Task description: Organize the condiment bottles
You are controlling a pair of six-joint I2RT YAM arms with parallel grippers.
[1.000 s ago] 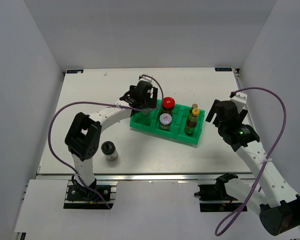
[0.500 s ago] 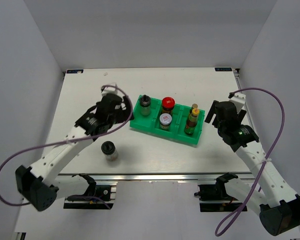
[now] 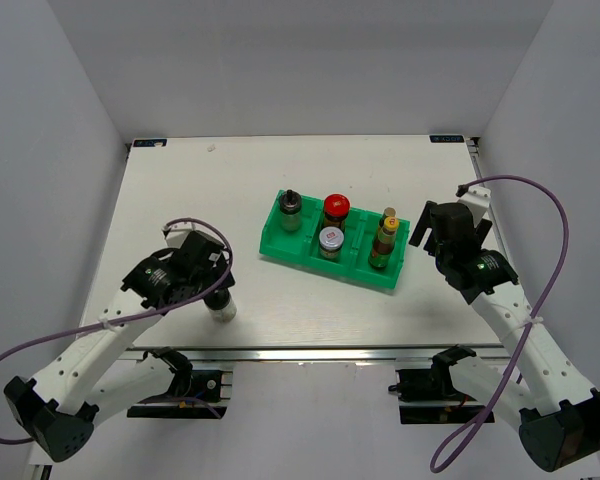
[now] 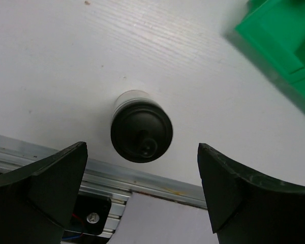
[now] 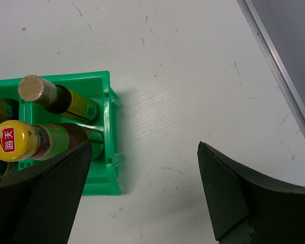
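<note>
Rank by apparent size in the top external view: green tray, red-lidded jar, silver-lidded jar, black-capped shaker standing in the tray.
1. green tray, by far the largest.
2. red-lidded jar and silver-lidded jar: too alike to separate.
3. black-capped shaker, the slimmest.

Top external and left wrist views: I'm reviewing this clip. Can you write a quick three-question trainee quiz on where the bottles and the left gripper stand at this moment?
1. True or false: the left gripper is shut on the black-capped shaker that stands on the table.
2. How many condiment bottles stand in the green tray? A) three B) five C) six
3. Fill in: seen from the top view, the two slim sauce bottles share the tray's ____ end compartment.

Key
1. False: its jaws are open, still above the shaker, touching nothing.
2. B
3. right
</note>
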